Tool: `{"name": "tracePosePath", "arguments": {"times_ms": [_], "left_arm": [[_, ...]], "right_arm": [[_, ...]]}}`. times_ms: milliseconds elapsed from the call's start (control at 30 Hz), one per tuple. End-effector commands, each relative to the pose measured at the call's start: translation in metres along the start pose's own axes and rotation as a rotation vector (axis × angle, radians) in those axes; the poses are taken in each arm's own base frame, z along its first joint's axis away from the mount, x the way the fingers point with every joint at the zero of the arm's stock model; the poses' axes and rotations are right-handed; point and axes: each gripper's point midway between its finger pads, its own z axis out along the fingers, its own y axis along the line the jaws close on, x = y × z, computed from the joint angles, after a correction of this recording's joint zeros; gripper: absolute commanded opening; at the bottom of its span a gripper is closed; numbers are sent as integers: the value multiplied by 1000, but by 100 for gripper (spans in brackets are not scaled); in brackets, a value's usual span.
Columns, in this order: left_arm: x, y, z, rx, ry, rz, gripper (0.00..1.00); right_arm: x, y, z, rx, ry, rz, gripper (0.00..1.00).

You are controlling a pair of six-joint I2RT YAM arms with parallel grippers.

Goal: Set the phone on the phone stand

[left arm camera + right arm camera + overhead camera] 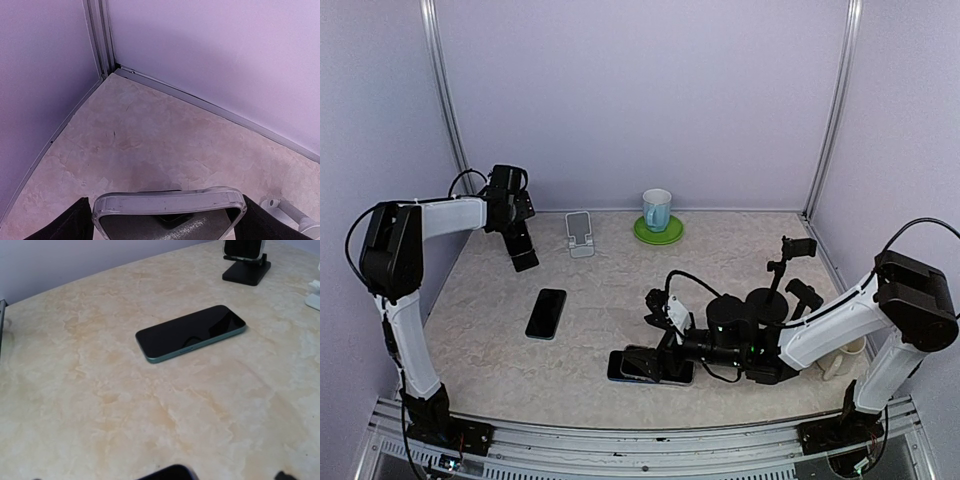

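The cased phone [167,207] is seated on the black stand [246,274] at the far left of the table. It is flanked by the fingers [65,225] of the left gripper [522,248]; whether they press on the case cannot be told. The right gripper [650,362] is set wide apart over a second phone [620,366], with nothing clamped. A third phone [546,313] is laid flat mid-table.

If the left arm is withdrawn while a pad drags on the case, the cased phone may be tipped off the black stand.

phone [169,204] cropped below, stand [246,274] cropped above
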Motion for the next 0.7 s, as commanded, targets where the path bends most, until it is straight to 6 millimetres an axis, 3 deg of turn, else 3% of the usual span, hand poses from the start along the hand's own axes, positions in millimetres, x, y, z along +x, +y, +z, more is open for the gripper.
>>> {"name": "tracePosePath", "arguments": {"times_ms": [0, 367, 667], "left_arm": [[-5, 3, 4, -23, -3, 14, 95], [-11, 4, 2, -32, -15, 7, 99], [-50, 11, -34, -3, -100, -66, 99]], "right_arm": [[-2, 2, 5, -5, 3, -12, 100], [-1, 2, 5, -3, 6, -11, 100], [-1, 1, 4, 1, 5, -8, 100]]}}
